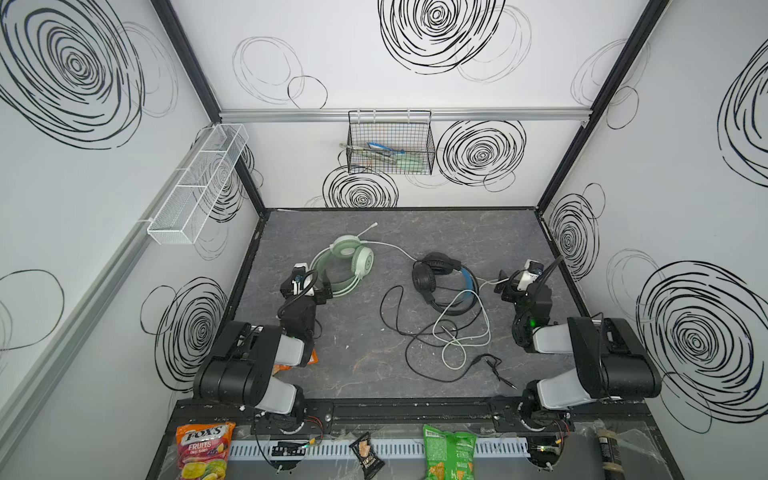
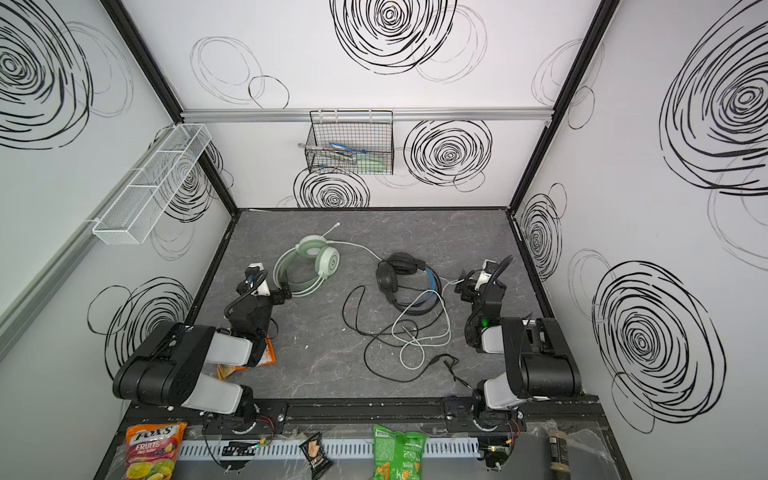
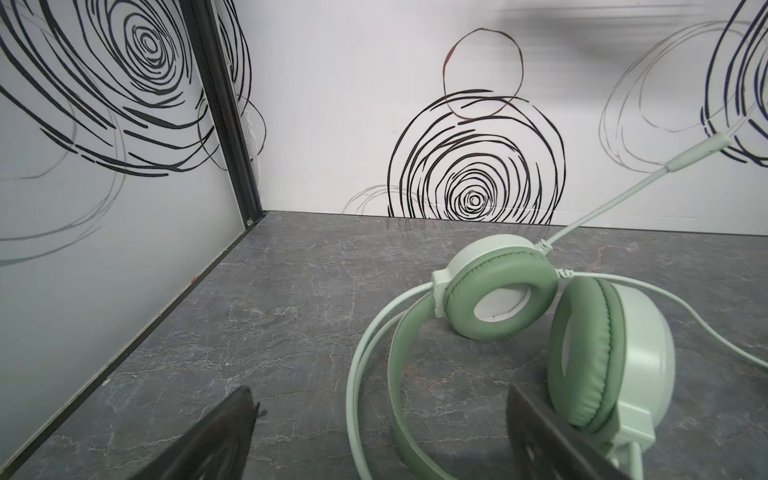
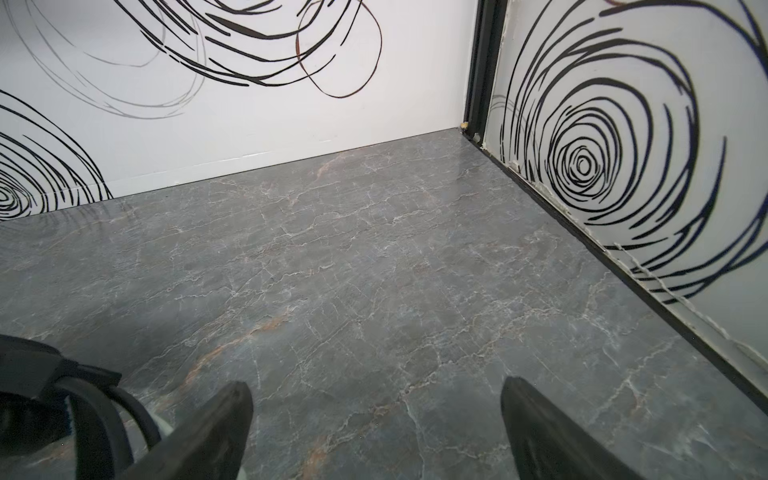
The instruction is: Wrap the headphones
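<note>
The grey marbled table (image 1: 365, 374) carries both headsets, neither of them wrapped. The mint-green headset (image 1: 347, 266) lies left of centre toward the far side, cups close together, headband looping toward the near left. Its thin mic boom (image 1: 369, 229) points to the far right. The black headset (image 1: 436, 276), with a blue-lined headband, lies right of centre. The white cable (image 1: 461, 332) runs rightward from the green headset and past the black one. On the near side it falls in loose loops, crossed with the sprawling black cable (image 1: 395, 316).

The left gripper (image 1: 311, 287) sits at the green headband's near-left curve, jaws spread wide. The right gripper (image 1: 509, 282), likewise released, sits just right of the black headset and holds nothing.

Only the left wrist view shows the padded green ear cushions and the headband lying ungripped between the spread fingers (image 3: 224, 432). The right wrist view shows bare table between the jaws and just an edge of the black headset. The tangled cables appear only in the top views.
</note>
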You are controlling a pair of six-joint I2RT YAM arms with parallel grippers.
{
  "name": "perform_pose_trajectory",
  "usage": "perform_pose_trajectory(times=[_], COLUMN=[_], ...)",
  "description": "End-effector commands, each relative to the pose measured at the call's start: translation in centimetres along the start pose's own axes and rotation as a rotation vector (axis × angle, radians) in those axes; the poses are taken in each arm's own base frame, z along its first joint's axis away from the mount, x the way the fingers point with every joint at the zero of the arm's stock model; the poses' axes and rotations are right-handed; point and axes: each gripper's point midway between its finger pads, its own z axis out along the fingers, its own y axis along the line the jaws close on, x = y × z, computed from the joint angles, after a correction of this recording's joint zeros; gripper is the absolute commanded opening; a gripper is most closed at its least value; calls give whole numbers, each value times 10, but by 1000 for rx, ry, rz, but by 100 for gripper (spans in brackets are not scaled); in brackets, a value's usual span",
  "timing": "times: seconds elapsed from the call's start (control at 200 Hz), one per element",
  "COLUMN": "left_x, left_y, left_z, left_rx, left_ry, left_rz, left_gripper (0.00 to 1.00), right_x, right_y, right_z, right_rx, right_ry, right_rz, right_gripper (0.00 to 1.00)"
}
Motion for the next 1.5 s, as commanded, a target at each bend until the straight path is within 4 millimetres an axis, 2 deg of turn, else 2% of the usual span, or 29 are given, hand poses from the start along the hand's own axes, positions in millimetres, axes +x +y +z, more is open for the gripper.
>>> perform_pose_trajectory(times=[0.0, 1.496], left_x=[-21, -21], left_y=[-1, -1], left_z=[0, 1], left_rx=[7, 17], left_ry=[-83, -82], left_rz=[-9, -13], left_gripper=[96, 96], right_x=[-16, -16], right_y=[2, 2], right_z=[-2, -2], right_rx=[-11, -13], right_ry=[-58, -57], right_rz=[14, 15], right_gripper=[97, 97])
